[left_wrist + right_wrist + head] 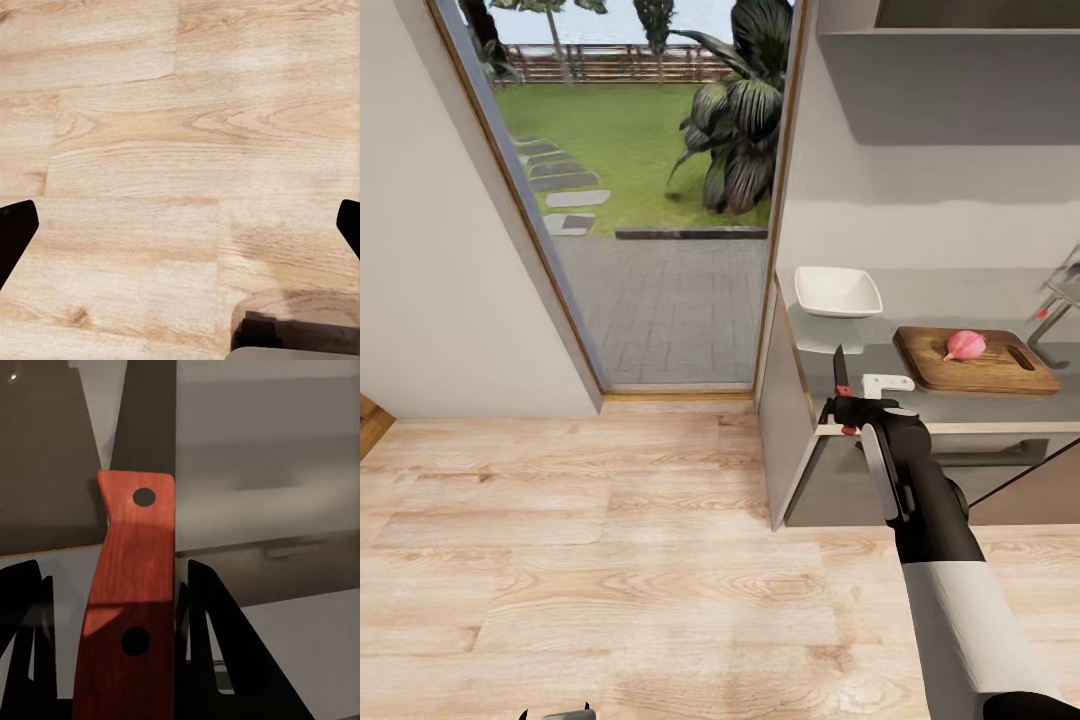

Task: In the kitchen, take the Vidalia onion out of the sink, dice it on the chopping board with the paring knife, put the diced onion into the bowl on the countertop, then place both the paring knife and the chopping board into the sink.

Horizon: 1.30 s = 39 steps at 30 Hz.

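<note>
The right gripper (847, 407) squeezes the paring knife (840, 374) by the worktop (960, 405); the left gripper (180, 225) hangs open over the floor (180, 112)

Onion (965, 345) on chopping board (975, 362), right of bowl (838, 291)

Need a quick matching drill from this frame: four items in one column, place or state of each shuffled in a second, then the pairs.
Things:
1. pink onion
2. red-handled paring knife
3. shallow white bowl
4. brown wooden chopping board

Places:
A. clamped in the right gripper
B. lying on the board
C. on the grey countertop, nearest the doorway
D. flat on the countertop beside the steel tap

Pairs: 1-B, 2-A, 3-C, 4-D
</note>
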Available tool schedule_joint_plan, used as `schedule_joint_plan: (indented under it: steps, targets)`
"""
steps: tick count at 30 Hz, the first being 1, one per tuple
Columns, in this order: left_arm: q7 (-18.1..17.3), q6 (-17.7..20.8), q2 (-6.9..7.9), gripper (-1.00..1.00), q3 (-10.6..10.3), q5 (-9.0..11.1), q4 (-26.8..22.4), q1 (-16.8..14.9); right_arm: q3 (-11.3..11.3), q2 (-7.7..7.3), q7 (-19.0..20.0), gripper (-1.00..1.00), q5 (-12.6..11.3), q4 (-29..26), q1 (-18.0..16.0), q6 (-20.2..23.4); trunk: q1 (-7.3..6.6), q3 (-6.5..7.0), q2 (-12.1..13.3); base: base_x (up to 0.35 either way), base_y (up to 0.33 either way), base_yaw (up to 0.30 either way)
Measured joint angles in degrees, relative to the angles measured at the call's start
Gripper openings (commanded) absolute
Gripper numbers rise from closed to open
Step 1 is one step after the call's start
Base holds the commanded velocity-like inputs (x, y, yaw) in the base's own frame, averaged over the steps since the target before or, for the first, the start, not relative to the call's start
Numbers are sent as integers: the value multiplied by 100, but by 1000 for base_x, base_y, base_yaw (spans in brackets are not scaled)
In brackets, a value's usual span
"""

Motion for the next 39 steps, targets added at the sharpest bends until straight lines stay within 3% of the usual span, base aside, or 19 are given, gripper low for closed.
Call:
schedule_joint_plan:
  steps: [17,39]
  targets:
    - [0,0,0,100,0,0,0,0,0,0,-2,-100,3,-2,2,-1,0,0,0,0,0,0]
    - [-3,0,0,100,0,0,-1,0,-2,-2,2,-100,72,122,3,22,-482,395,883,0,0,0]
